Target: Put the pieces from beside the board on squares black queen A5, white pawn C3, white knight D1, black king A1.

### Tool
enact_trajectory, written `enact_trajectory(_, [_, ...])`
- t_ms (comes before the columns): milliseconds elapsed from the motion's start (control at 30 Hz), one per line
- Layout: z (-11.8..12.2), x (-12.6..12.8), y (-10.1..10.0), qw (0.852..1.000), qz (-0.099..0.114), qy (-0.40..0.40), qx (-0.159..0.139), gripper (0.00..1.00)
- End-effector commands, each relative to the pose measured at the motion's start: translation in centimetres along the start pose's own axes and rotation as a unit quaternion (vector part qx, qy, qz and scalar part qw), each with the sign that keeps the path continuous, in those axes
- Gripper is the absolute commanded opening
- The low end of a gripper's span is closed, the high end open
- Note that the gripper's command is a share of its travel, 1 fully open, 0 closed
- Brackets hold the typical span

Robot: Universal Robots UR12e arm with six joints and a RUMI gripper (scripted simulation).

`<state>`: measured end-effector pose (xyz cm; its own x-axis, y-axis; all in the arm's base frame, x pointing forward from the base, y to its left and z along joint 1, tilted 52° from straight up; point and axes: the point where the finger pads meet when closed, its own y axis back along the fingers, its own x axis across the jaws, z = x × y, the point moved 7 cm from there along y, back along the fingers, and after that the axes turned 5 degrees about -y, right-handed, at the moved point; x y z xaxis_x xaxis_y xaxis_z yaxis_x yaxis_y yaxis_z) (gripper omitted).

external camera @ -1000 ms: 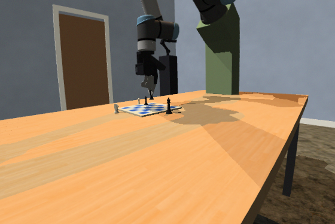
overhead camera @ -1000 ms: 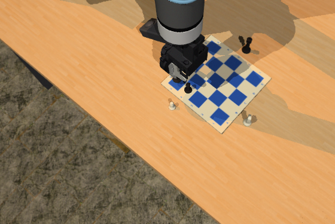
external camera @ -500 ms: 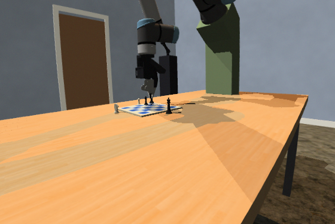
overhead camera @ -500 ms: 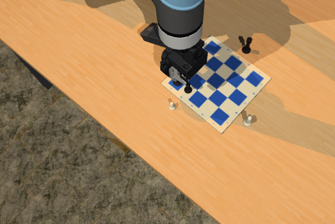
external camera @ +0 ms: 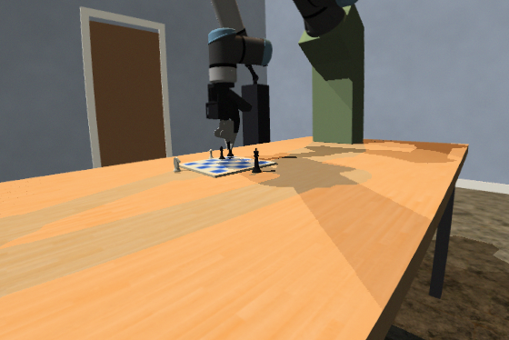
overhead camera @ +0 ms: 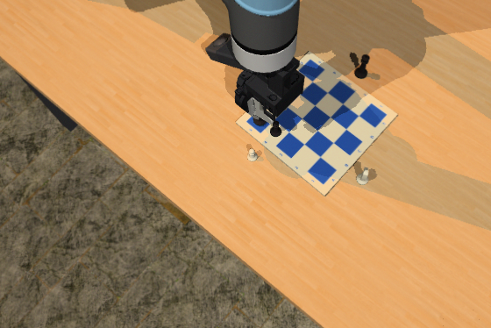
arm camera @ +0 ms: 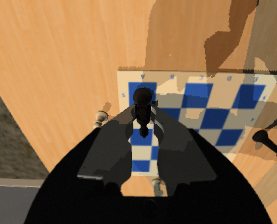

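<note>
Wooden table (overhead camera: 131, 91) carries the board (overhead camera: 373, 132); over its corner square, the gripper (overhead camera: 259, 118) pinches a black piece (arm camera: 143, 106), fingers nearly closed.

A long wooden table (external camera: 318, 249) with an orange plank-grain top stood on dark legs over a mottled brown stone floor (overhead camera: 88, 245). Behind it rose blue-grey walls (external camera: 41, 95), with a brown door (external camera: 127, 95) in a pale frame. A green angular block (external camera: 338, 95) stood at the table's far edge, and a dark upright box (external camera: 256, 113) beside it.
</note>
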<state>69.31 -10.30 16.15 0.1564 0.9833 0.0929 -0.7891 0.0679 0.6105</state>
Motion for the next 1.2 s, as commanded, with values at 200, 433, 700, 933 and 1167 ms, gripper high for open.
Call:
enact_trajectory(200, [0.02, 0.01, 0.03, 1.0, 0.0, 0.0, 0.0, 0.0])
enact_trajectory(433, [0.02, 0.01, 0.03, 1.0, 0.0, 0.0, 0.0, 0.0])
enact_trajectory(700, [0.02, 0.01, -0.08, 1.0, 0.0, 0.0, 0.0, 0.0])
enact_trajectory(933, [0.02, 0.01, -0.24, 1.0, 0.0, 0.0, 0.0, 0.0])
enact_trajectory(1167, [0.02, 0.01, -0.37, 1.0, 0.0, 0.0, 0.0, 0.0])
